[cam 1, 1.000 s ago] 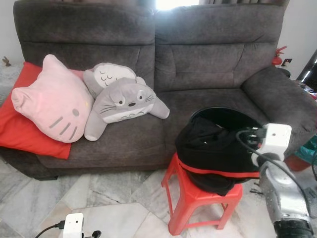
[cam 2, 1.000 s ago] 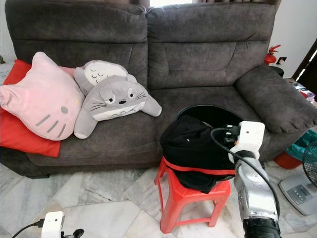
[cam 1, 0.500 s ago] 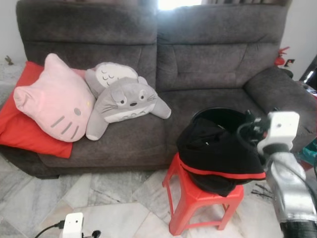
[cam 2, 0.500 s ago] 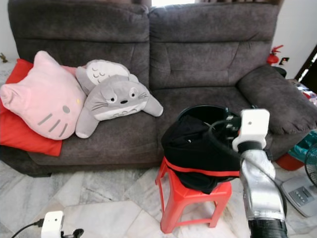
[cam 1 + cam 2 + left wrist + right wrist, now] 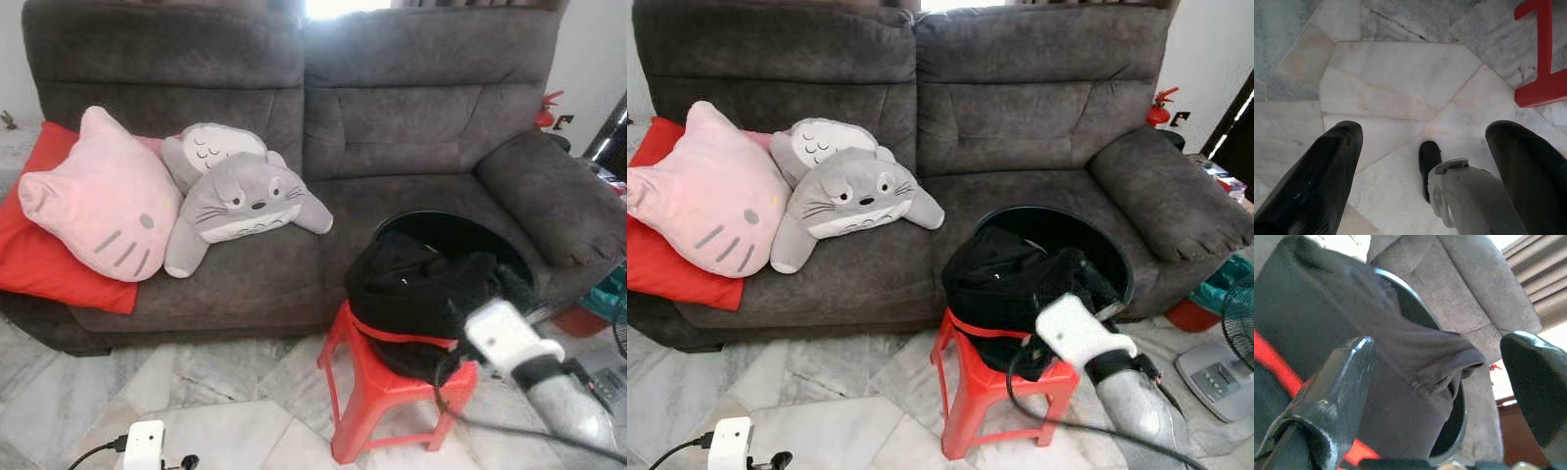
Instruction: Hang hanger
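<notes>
Living room with floor [image 5: 225,392] of pale marble tiles in grey and beige, veined. Dark grey fabric sofa [image 5: 411,117] against the wall, carrying a red cushion [image 5: 39,255], a pink cat-face pillow [image 5: 103,201] and two grey plush toys [image 5: 245,196]. Red plastic stool [image 5: 377,406] in front of the sofa, bearing a black round basket [image 5: 460,235] with black clothing [image 5: 411,289] draped over its rim. Hanger not to be made out among the clothing. No readable writing anywhere.

Right tool [image 5: 1440,382] just at the clothing, fingers wide apart, holding nothing. Left tool [image 5: 1425,161] low above the floor, also spread open and empty.
</notes>
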### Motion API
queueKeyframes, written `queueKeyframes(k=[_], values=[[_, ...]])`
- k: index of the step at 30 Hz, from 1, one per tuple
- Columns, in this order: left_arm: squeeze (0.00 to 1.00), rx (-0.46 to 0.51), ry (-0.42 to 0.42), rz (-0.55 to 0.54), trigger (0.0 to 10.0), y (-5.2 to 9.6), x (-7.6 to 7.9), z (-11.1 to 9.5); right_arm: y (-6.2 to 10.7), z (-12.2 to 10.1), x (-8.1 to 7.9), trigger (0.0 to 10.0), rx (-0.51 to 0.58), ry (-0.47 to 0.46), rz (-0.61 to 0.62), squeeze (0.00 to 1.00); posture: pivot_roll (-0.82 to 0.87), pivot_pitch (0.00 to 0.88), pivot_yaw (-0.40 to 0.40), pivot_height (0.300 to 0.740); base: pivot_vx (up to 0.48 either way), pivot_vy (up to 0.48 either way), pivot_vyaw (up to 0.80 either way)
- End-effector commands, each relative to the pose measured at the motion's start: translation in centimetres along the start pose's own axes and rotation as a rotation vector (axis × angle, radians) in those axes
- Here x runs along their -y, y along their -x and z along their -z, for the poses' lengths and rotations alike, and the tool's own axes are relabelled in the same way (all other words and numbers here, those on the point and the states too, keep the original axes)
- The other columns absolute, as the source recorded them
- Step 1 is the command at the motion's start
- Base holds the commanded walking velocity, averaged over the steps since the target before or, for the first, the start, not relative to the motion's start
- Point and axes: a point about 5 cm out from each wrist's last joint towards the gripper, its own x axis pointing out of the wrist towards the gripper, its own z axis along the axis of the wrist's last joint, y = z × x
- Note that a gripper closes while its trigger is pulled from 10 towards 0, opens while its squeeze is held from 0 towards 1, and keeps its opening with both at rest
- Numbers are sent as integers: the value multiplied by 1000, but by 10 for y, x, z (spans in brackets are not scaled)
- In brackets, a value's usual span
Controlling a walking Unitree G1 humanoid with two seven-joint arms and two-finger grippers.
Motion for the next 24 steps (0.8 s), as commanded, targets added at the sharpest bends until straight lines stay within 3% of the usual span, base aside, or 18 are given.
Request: queueKeyframes(k=[1,6,8,13,24], values=[[0,-24,1,-4,10000,1,-1,4,4,-1,-4,10000,-24,43,-23,0,-113,0,-50,716,0,0,0],[0,-24,2,-3,10000,1,0,5,22,9,-18,10000,-88,133,-103,0,-113,0,-53,716,0,0,0],[0,-24,3,-3,10000,1,1,5,32,15,-30,10000,-131,203,-206,0,-112,0,-62,716,0,0,0],[0,-24,8,-2,10000,0,2,5,46,31,-36,10000,-235,290,-251,0,-114,0,-66,716,0,0,0],[0,-20,16,-5,10000,0,2,4,30,40,-34,10000,-267,356,-155,0,-125,0,-66,716,0,0,0]])
